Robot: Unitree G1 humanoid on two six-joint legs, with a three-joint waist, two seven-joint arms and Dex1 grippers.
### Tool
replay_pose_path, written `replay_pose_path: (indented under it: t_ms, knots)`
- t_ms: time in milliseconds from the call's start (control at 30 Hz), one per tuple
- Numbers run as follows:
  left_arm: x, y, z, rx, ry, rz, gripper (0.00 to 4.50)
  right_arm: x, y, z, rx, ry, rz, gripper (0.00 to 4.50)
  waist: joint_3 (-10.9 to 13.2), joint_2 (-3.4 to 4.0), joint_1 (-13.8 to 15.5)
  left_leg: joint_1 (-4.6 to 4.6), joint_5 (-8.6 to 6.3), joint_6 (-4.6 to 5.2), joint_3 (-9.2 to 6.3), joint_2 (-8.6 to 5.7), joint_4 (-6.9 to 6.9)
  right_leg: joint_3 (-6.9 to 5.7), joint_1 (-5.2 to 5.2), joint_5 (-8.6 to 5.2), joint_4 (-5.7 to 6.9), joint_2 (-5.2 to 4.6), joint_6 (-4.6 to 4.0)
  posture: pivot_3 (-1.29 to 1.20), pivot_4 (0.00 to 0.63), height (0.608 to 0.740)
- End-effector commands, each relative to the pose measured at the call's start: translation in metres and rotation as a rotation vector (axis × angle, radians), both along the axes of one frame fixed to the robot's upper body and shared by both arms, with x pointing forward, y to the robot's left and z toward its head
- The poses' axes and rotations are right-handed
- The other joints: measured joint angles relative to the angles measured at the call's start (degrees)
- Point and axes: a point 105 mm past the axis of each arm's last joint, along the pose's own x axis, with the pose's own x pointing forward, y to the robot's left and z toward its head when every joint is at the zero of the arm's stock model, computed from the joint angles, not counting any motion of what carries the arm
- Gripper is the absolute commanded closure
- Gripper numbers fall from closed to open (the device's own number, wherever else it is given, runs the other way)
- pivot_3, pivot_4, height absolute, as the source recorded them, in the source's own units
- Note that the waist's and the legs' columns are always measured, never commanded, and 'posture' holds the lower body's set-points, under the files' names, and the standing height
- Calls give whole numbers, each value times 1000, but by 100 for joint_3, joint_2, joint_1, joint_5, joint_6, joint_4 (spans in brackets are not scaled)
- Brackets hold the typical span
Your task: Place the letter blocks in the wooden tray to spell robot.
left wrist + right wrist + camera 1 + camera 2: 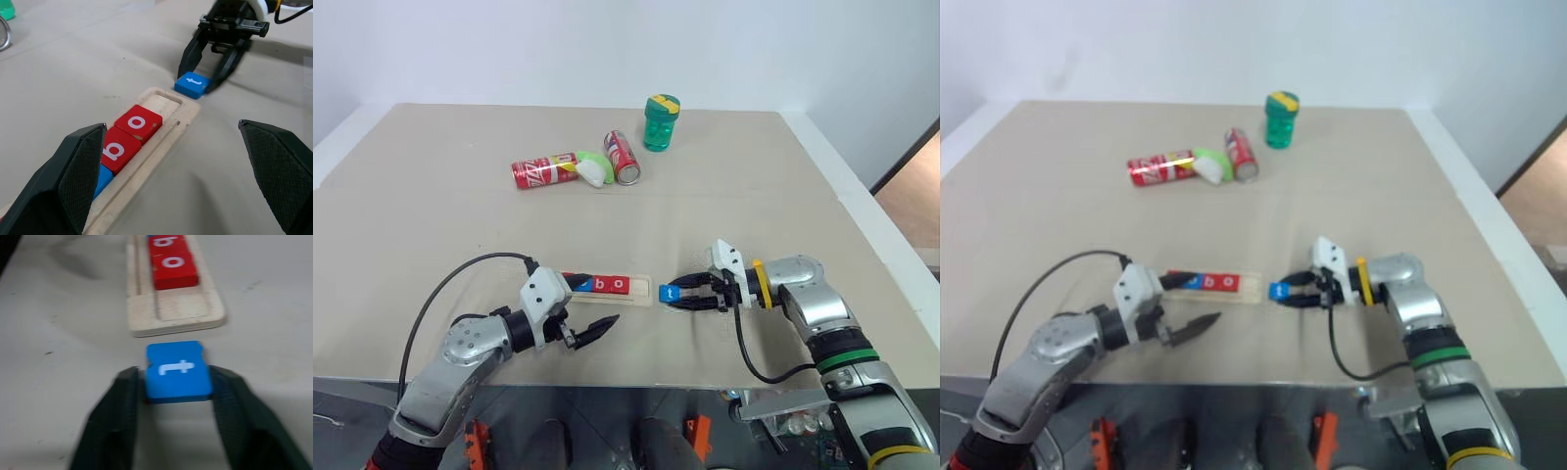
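Observation:
The wooden tray lies near the table's front edge. In its groove sit a blue letter block, a red "b" block and a red "o" block; the slot at its right end is bare. Just off that end, a blue "t" block rests at table level, and my right gripper is shut on its two sides. My left gripper stands open over the tray's left part, one finger in front of the tray; it holds nothing.
At the back of the table lie two red soda cans with a white and green object between them. A green jar stands farther back. The table's front edge runs close below both grippers.

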Motion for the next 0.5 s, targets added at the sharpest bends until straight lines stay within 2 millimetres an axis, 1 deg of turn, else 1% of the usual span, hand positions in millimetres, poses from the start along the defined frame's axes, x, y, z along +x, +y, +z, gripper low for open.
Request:
replay_pose_path:
  t_ms: [33, 133, 233, 300, 367, 400, 433, 500]
  knots:
    - [-2, -1, 6, -1, -41, -22, 0, -5, -1, -17, -47, 54, -15, 3303, 0, 0, -1, 1, 0, 0, 0, 0, 0, 0, 0, 0, 0, 0, 1, 0, 150, 740]
    - [-2, 0, 5, 1, -38, -20, 0, -5, -1, -15, -43, 47, -26, 3303, 0, 0, -2, 5, 5, -5, 1, 3, 1, 1, 1, 1, 0, 3, 6, 0, 150, 740]
    - [-3, 5, 2, 10, -39, -1, 0, 1, -3, -2, -47, -10, -32, 3303, 0, 0, -2, 6, 6, -6, 2, 4, 1, 2, 2, 2, 0, 4, 8, 0, 150, 740]
    - [-2, 7, 1, 13, -41, 17, 0, 5, 0, 11, -24, -28, -29, 3303, 1, 1, -3, 7, 6, -6, 4, 5, 1, 4, 2, 2, 0, 4, 8, 0, 150, 740]
    - [3, 11, 2, -2, -41, 69, 0, 10, 14, 32, 2, -68, 11, 3303, 3, 3, -4, 6, 7, -6, 7, 5, 1, 5, 0, 4, 1, 4, 9, 0, 150, 740]
    - [6, 12, 1, -9, -39, 97, 0, 11, 23, 40, 10, -88, 29, 3303, 5, 7, -13, 6, 8, -6, 9, 5, 1, 8, -2, 6, 1, 4, 10, 0, 150, 740]
    - [8, 13, 1, -11, -41, 118, 0, 11, 31, 44, 14, -97, 44, 3303, 5, 7, -19, 4, 9, -6, 15, 6, 1, 13, -9, 10, 2, 4, 12, 0, 150, 740]
    - [10, 13, 1, -14, -42, 138, 0, 10, 39, 46, 12, -97, 57, 3303, 5, 7, -25, 2, 10, -4, 16, 12, 1, 14, -12, 13, 2, 10, 12, 0, 150, 740]
